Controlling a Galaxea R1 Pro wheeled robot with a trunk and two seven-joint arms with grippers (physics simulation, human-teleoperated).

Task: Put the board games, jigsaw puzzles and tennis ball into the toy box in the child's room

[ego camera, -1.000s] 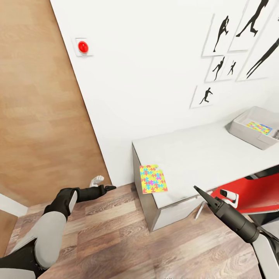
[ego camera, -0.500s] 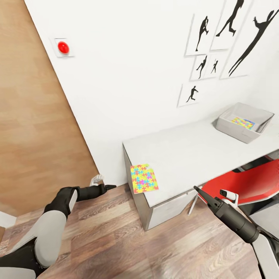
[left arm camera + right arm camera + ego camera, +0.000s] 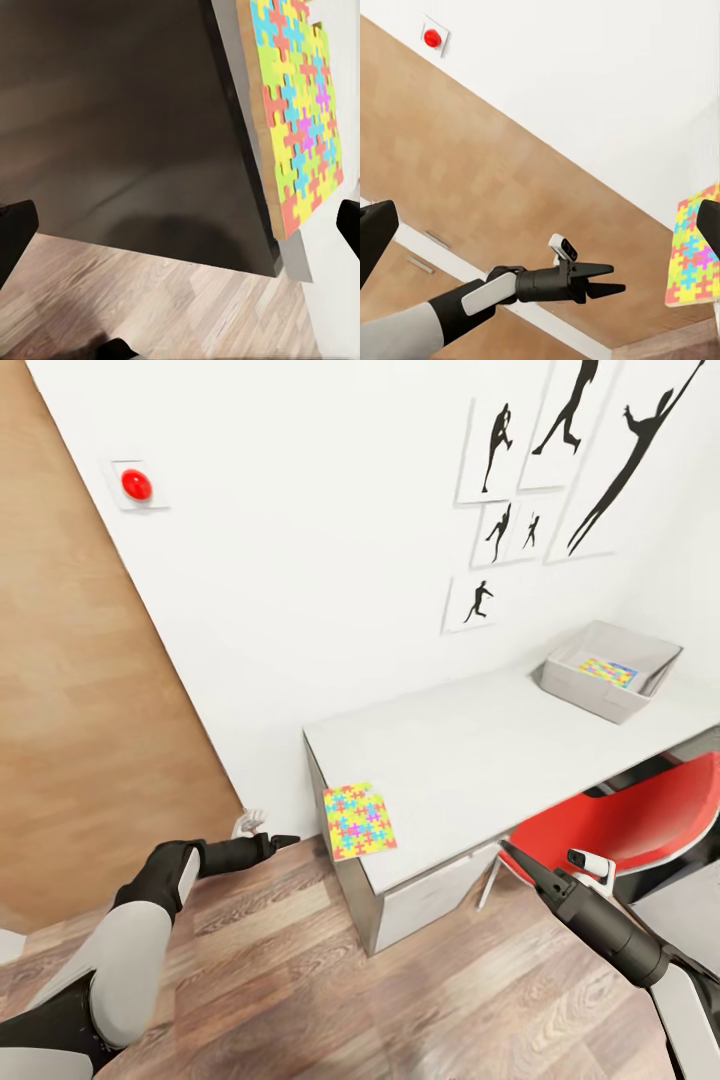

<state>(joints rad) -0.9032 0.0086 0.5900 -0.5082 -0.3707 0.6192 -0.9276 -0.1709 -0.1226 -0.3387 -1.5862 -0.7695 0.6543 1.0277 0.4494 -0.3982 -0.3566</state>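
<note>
The table (image 3: 480, 750) has a broad bare stretch of top between the jigsaw puzzle (image 3: 359, 820) at its near-left corner and the toy box (image 3: 610, 670) at the far right end. The puzzle slightly overhangs the table's edge, open to approach from the floor side. A red chair (image 3: 620, 830) is tucked under the table's front edge on the right, blocking that side. The wall (image 3: 330, 540) closes off the back. Bare wood floor (image 3: 330, 990) lies before the table's left end.
</note>
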